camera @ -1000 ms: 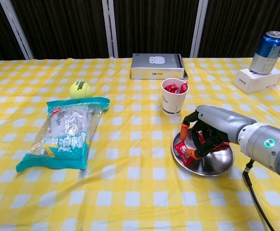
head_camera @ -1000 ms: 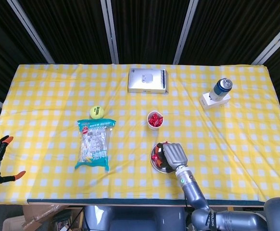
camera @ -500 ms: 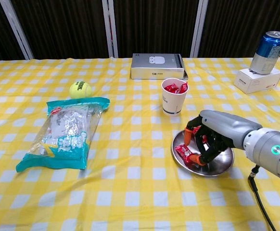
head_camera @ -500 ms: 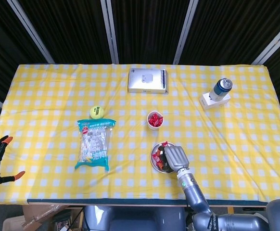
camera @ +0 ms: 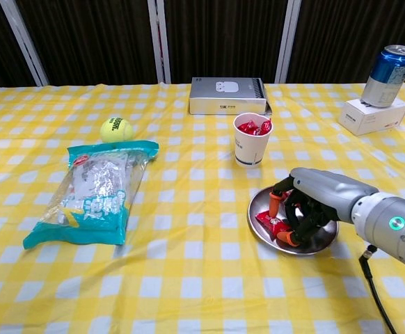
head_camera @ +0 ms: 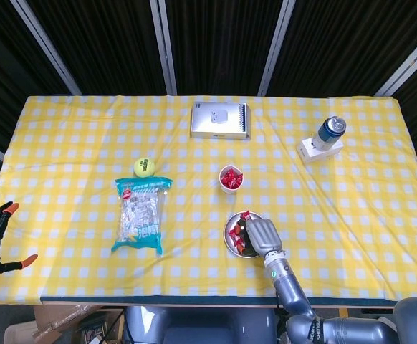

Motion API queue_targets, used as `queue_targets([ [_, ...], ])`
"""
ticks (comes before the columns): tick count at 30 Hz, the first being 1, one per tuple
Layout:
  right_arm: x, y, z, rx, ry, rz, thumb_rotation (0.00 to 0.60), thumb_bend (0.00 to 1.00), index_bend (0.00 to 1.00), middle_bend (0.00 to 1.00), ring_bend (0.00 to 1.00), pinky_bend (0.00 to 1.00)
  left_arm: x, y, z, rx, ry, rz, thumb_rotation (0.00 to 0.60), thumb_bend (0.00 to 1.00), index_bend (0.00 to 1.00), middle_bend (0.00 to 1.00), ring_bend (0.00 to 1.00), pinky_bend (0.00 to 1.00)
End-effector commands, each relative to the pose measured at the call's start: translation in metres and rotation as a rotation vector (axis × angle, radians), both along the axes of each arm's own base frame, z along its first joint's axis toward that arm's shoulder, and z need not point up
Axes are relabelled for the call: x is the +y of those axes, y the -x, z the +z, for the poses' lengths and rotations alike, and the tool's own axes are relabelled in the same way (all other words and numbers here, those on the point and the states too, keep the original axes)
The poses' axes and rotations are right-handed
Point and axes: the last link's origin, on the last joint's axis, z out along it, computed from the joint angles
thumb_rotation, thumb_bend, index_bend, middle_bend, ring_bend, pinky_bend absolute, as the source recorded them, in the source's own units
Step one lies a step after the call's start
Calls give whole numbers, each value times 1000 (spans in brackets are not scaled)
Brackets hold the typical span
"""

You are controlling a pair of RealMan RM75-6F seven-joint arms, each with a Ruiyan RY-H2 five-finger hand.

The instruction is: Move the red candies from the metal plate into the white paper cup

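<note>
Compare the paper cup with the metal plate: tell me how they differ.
The paper cup is white, tall and upright; the metal plate is silvery, shallow and wide. The cup stands farther from the robot with nothing touching it, while the right hand reaches down into the plate. Candies in the cup are heaped near its rim; a red candy lies flat in the plate. Both are round and hold red candies.

A yellow-and-white checked tablecloth (head_camera: 352, 208) covers the table. Taking the head view as a clock face, a silver-grey box (head_camera: 220, 120) lies flat near twelve o'clock. A blue drink can (head_camera: 331, 130) stands upright on a small white box (head_camera: 319, 150) toward two o'clock. A tennis ball (head_camera: 144, 167) sits toward nine o'clock, with a clear teal-edged snack bag (head_camera: 141, 214) lying flat just beside it, possibly touching, at about eight o'clock.
</note>
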Motion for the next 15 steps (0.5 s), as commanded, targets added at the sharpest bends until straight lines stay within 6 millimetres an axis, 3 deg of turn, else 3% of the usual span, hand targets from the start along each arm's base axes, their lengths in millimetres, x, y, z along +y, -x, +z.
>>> queue_targets([
  [1, 1, 0, -2, 1, -6, -1, 600, 356, 478, 675, 744, 910, 0, 0, 0, -1, 0, 1, 600, 9, 0, 0, 0, 0],
  [6, 1, 0, -5, 2, -13, -2, 600, 359, 482, 678, 744, 910, 0, -1, 0, -2, -1, -2, 600, 9, 0, 0, 0, 0],
  [11, 1, -2, -5, -14, -10, -4, 600, 488, 505, 684, 745, 910, 0, 0, 0, -3, -1, 2, 600, 10, 0, 0, 0, 0],
  [15, 0, -3, -2, -19, -4, -1, 600, 513, 513, 687, 748, 910, 0, 1, 0, -4, -1, 3, 600, 10, 0, 0, 0, 0],
])
